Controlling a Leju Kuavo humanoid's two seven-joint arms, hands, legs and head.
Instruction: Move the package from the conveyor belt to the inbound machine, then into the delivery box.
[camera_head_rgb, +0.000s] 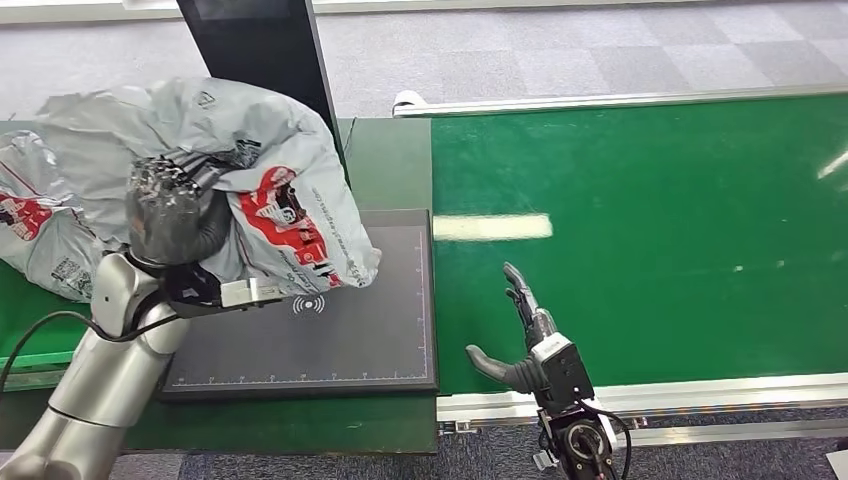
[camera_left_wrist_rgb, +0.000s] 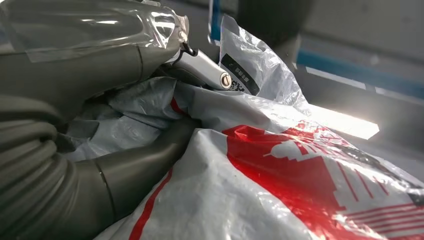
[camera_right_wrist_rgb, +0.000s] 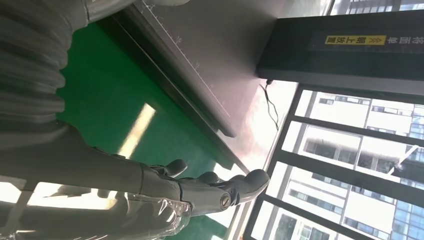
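The package is a crumpled grey plastic mailer with red and white print. My left hand grips it from the near side and holds it over the left part of the dark scanner pad of the inbound machine. In the left wrist view the thumb presses into the grey and red bag and the upper fingers close over its top. My right hand hovers open above the near left corner of the green conveyor belt, fingers straight and thumb out, holding nothing. The right wrist view shows those straight fingers above the belt.
A black upright post of the machine stands behind the pad. Another grey mailer with red print lies at the far left on the green surface. The belt's metal rail runs along the near edge.
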